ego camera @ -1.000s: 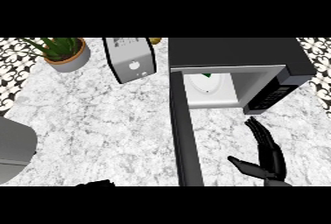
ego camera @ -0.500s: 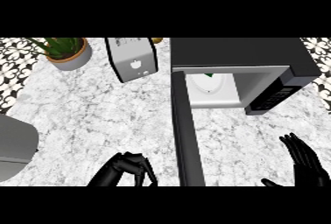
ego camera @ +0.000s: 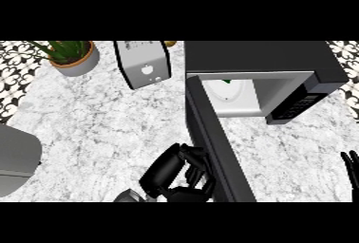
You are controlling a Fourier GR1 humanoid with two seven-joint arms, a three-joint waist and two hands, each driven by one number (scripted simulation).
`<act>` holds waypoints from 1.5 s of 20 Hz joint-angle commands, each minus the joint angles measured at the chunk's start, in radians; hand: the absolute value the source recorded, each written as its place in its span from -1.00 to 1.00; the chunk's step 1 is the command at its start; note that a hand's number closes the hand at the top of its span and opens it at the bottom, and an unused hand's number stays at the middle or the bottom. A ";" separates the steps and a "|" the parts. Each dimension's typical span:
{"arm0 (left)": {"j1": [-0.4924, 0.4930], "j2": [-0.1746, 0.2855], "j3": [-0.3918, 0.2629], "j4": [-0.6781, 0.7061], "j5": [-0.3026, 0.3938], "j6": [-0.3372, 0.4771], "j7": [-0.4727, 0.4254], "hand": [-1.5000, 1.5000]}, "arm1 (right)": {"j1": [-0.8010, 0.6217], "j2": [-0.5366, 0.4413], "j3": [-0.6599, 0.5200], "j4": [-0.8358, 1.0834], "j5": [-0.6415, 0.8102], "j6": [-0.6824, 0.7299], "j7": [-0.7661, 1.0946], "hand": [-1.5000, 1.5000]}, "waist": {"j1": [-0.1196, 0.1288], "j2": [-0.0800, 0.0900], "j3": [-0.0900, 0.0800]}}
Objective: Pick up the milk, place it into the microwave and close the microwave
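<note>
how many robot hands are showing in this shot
2. The left hand sits low centre, at the left side of the open microwave door; the right hand is at the right edge, mostly cut off.

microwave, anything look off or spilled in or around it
Nothing stands out. The milk sits inside the microwave with nothing spilled around it. The door is swung open, and the left hand is curled at its outer face.
</note>
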 commanded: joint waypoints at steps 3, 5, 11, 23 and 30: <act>-0.212 -0.003 -0.227 0.262 0.083 0.225 0.036 1.00 | 0.014 -0.032 -0.011 -0.075 -0.030 0.051 0.016 -1.00 | -0.023 0.004 0.000; -0.282 -0.003 -0.272 0.313 0.166 0.291 0.062 1.00 | 0.015 -0.059 -0.037 -0.121 -0.093 0.080 0.068 -1.00 | -0.037 0.007 -0.001; -0.400 -0.003 -0.413 0.403 0.351 0.328 0.104 1.00 | 0.007 -0.095 -0.008 -0.221 -0.132 0.126 0.147 -1.00 | -0.079 0.013 -0.002; -0.566 -0.003 -0.355 0.389 0.613 0.430 -0.054 1.00 | -0.097 -0.151 0.040 -0.301 -0.210 0.207 0.207 -1.00 | -0.188 0.046 -0.007; -0.685 -0.003 -0.310 0.463 0.709 0.457 -0.068 1.00 | -0.134 -0.190 0.032 -0.353 -0.251 0.217 0.245 -1.00 | -0.265 0.056 -0.005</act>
